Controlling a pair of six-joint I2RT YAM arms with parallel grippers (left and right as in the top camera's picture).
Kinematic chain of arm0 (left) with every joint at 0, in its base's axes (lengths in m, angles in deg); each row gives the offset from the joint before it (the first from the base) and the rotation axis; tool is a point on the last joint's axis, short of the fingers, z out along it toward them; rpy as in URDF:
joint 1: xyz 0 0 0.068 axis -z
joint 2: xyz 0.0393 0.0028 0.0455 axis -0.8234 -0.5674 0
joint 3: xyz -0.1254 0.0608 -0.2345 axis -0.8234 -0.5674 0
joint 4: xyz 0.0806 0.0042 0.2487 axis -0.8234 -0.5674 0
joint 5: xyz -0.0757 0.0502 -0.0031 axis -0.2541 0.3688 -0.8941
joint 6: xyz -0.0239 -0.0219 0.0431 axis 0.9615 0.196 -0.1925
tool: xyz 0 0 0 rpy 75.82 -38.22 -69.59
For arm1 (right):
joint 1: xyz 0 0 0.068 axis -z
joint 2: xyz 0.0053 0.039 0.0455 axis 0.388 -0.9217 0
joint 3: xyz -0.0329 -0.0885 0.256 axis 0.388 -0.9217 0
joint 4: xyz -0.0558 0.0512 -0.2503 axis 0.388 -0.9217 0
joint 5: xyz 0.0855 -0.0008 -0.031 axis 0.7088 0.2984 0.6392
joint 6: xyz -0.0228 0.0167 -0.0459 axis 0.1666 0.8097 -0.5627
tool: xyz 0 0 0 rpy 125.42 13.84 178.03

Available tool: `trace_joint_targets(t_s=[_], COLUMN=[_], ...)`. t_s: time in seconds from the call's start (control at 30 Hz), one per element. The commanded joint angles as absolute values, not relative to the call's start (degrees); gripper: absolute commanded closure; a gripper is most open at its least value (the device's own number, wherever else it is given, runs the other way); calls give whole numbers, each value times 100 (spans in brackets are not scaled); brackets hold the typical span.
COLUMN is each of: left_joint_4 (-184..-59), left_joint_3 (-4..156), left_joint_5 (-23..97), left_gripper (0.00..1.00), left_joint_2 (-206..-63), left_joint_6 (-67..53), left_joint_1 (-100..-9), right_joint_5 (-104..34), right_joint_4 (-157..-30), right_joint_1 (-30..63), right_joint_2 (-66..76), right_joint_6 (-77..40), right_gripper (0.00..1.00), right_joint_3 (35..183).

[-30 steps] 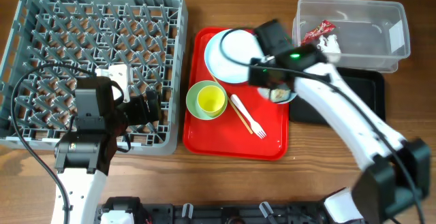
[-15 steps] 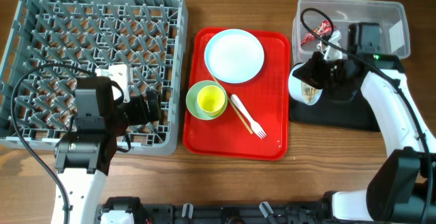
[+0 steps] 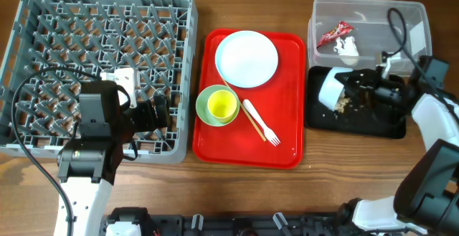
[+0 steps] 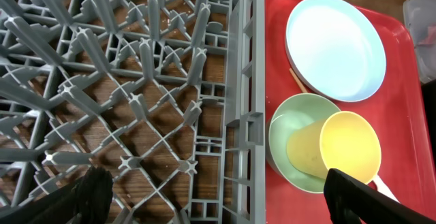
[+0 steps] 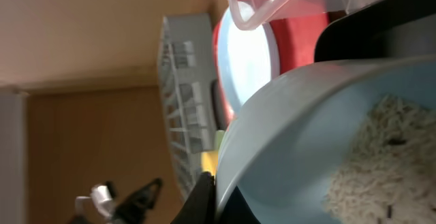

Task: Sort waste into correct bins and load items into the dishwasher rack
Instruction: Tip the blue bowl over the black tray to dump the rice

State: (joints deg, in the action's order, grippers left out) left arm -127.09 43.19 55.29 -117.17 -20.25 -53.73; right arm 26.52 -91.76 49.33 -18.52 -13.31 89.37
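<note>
My right gripper [image 3: 351, 92] is shut on the rim of the pale blue bowl [image 3: 331, 91], tipped on its side over the black tray [image 3: 358, 123]. Beige rice scraps [image 3: 343, 105] lie in the bowl and show in the right wrist view [image 5: 381, 156]. The clear tub [image 3: 373, 42] holds the red wrapper [image 3: 335, 33] and white tissue [image 3: 347, 46]. The pale blue plate [image 3: 247, 58], yellow-green bowl [image 3: 218, 105], chopstick [image 3: 252, 125] and white fork [image 3: 259, 125] lie on the red tray. My left gripper [image 4: 218, 197] is open over the grey rack's [image 3: 93, 64] right edge.
The red serving tray [image 3: 287, 143] sits between the rack and the bins. A yellow cup [image 4: 344, 146] lies inside the yellow-green bowl. Cables trail over the rack's left side and over the clear tub.
My right gripper carried the bowl from the red tray to the right, over the black tray, and tipped it on its side. The left arm has not moved.
</note>
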Motion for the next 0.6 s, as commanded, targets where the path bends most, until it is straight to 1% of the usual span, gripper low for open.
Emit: trace_joint_targets(t_s=[0.0, 0.17, 0.27, 0.33, 0.47, 0.57], left_joint_4=[-12696, -12696, -12696, -12696, -12696, -12694], left_joint_3=[4434, 4434, 4434, 4434, 4434, 4434], left_joint_5=[5560, 5560, 5560, 5560, 5560, 5560], left_gripper=[0, 0, 0, 0, 0, 0], left_joint_2=[-11721, -11721, -11721, -11721, -11721, -11721], left_joint_6=[-2012, -2012, -2012, -2012, -2012, -2014], left_joint_1=[-5395, -5395, -5395, -5395, -5395, -5395], right_joint_5=[3614, 4335, 4746, 4998, 4995, 4985], right_joint_4=[-9106, -9021, -8647, -8297, -7580, -7261], right_joint_1=[5171, 5444, 5560, 5591, 5591, 5591], right_joint_2=[-2230, -2493, -2512, -2512, -2512, -2512], right_joint_6=[-909, -275, 204, 781, 1745, 2003], right_gripper=[96, 96, 96, 96, 95, 96], right_joint_3=[8896, 8896, 8896, 8896, 8896, 8896])
